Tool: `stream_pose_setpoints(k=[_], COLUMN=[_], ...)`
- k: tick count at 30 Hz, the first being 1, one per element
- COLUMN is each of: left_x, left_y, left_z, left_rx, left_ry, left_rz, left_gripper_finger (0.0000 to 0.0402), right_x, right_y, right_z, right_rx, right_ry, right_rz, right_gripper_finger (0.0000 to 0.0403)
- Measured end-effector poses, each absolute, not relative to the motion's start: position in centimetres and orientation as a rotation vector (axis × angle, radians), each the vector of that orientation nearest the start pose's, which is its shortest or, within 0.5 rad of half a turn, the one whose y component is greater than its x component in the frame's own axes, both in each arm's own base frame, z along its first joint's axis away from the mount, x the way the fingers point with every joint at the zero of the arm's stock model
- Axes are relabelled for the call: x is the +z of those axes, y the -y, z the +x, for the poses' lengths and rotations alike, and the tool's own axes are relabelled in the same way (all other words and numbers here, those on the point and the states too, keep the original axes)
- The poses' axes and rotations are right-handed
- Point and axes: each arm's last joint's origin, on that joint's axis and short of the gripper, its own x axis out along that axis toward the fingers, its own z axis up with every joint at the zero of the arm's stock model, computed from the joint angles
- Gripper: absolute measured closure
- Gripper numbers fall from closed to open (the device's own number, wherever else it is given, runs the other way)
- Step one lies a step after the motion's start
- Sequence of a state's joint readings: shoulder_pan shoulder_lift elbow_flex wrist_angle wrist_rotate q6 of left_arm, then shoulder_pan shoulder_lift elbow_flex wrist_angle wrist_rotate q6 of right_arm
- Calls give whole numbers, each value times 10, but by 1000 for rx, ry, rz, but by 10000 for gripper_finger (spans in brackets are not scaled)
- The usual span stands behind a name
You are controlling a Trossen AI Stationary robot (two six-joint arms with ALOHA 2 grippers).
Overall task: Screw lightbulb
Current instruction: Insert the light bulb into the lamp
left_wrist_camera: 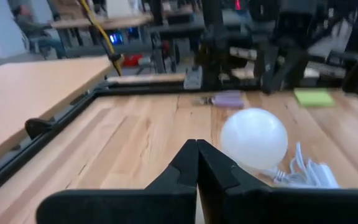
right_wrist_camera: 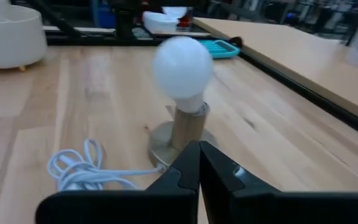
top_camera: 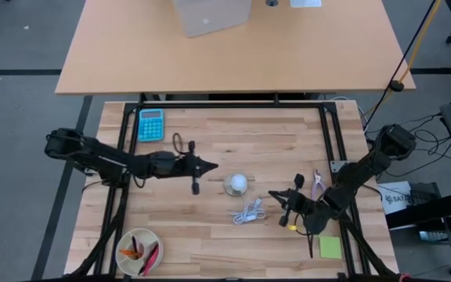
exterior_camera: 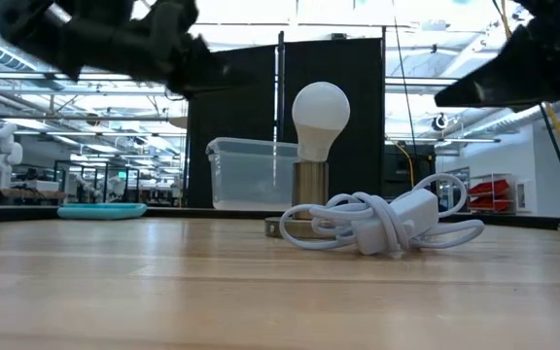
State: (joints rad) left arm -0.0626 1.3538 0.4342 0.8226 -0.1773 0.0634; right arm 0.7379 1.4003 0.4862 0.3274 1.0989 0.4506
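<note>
Wooden counter holds the bulb upright in its socket mid-surface, left pincer and right pincer both shut, empty, flanking it; closed fingers could knock it over.

Both arms are dark, almost black, made of thick rounded joints and slim straight links; one shows at middle left of the high view, the other at lower right. The left gripper and right gripper have matte black fingers, wedge-shaped with narrow tips, on a broad dark crossbar.
</note>
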Motion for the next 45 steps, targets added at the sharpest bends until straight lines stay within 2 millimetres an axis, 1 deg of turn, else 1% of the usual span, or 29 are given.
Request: stream_pose_setpoints(k=[2, 4, 7, 10, 13, 16, 19, 21, 25, 31, 37, 41, 43, 45], left_x=[185, 179, 175, 176, 176, 176, 176, 176, 176, 176, 171, 169, 168, 168], left_y=[12, 14, 20, 24, 24, 23, 24, 23, 23, 23, 26, 34, 37, 43], left_z=[243, 236, 234, 233, 233, 234, 234, 234, 234, 234, 236, 245, 252, 259], left_rx=[114, 116, 91, 76, 77, 78, 77, 77, 77, 77, 66, 41, 30, 13], left_ry=[-74, -63, -82, -76, -76, -76, -76, -76, -76, -75, -97, -112, -123, -123], left_rz=[46, 40, 44, 48, 48, 47, 47, 47, 48, 13, -40, -40, -20, 5], left_gripper_finger=[401, 401, 401, 401, 401, 401, 401, 401, 401, 398, 348, 333, 332, 331], right_x=[164, 166, 167, 160, 152, 144, 137, 135, 136, 141, 142, 147, 149, 154], right_y=[-140, -137, -130, -117, -102, -87, -72, -66, -60, -52, -53, -58, -61, -64], right_z=[200, 204, 210, 212, 202, 180, 164, 162, 171, 185, 196, 210, 218, 224], right_rx=[-392, -381, -381, -351, -298, -276, -244, -218, -152, -163, -141, -142, -126, -92], right_ry=[-267, -267, -283, -271, -175, -52, -7, 0, -11, -21, -67, -129, -170, -179], right_rz=[-32, -61, -97, -65, -15, 39, 56, 71, 80, 79, 110, 72, 42, 17], right_gripper_finger=[403, 403, 403, 403, 403, 403, 403, 403, 403, 402, 376, 362, 365, 378])
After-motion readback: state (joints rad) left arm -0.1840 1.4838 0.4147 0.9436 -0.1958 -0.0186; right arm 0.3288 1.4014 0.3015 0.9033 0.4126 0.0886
